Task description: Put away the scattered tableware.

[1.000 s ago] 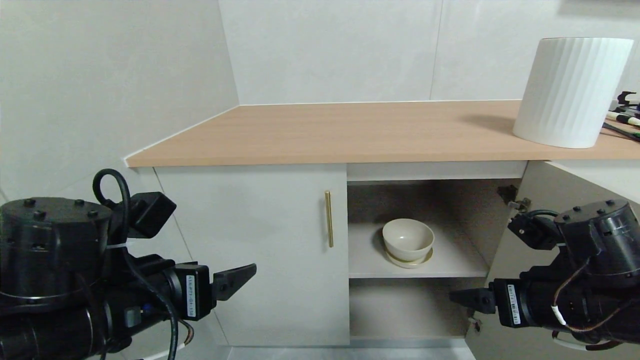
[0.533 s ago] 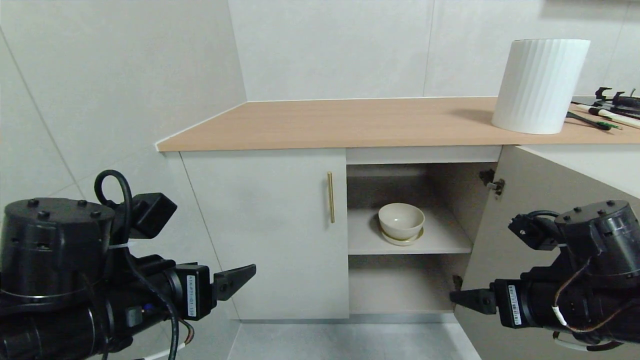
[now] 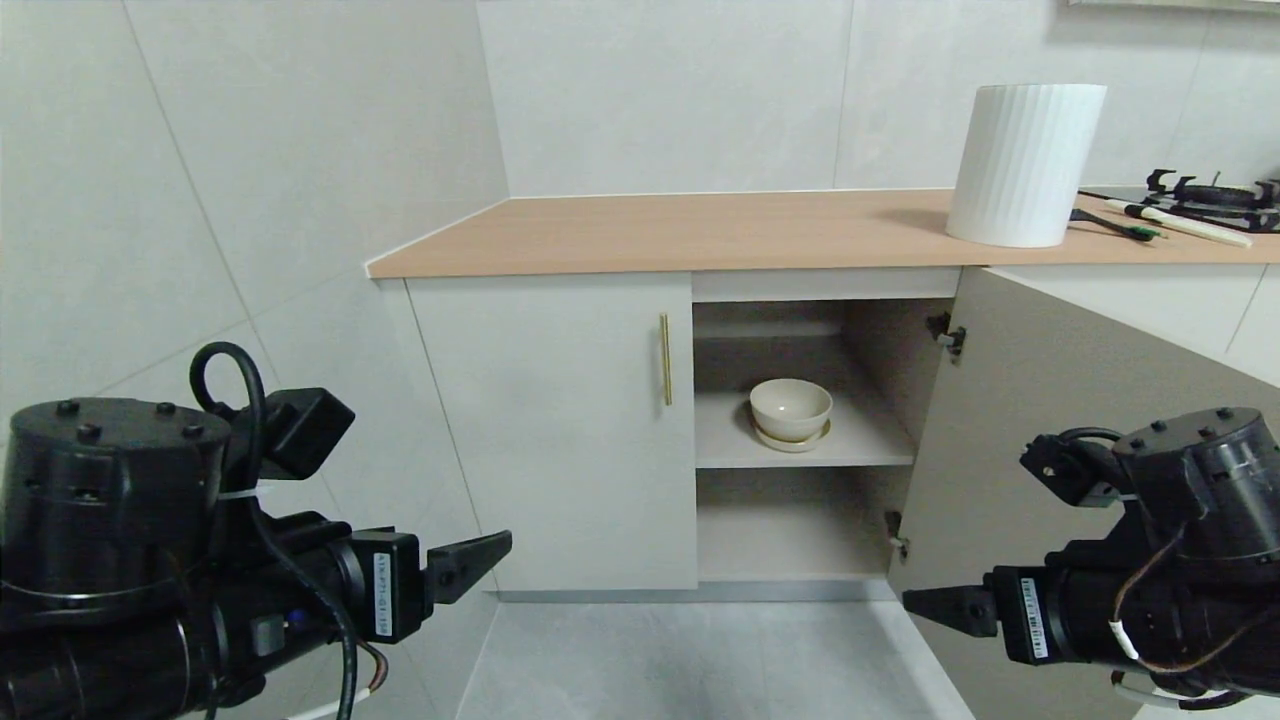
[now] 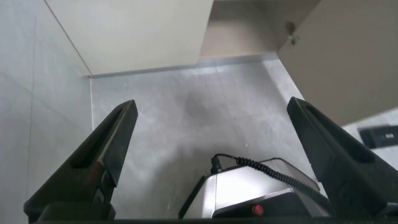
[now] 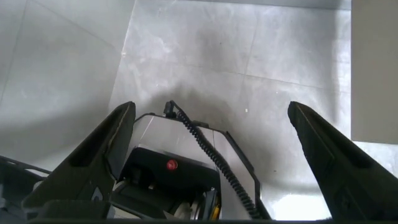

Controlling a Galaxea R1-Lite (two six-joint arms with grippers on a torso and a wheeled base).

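1. On the cabinet shelf point(image 3: 865, 445) the bowl point(image 3: 790, 405) sits on its saucer point(image 3: 790, 441). The whole head view has drawn back, so the camera moved, not the tableware.
2. Stowing looks done, though the door point(image 3: 1000, 430) stands open.
3. Wrist views show the left gripper point(image 4: 211, 106) and right gripper point(image 5: 211, 107) spread wide, empty.

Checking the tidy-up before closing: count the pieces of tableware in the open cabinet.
2: a cream ceramic bowl stands on a cream gold-rimmed saucer, both on the upper shelf. More may be hidden behind the shut grey door.
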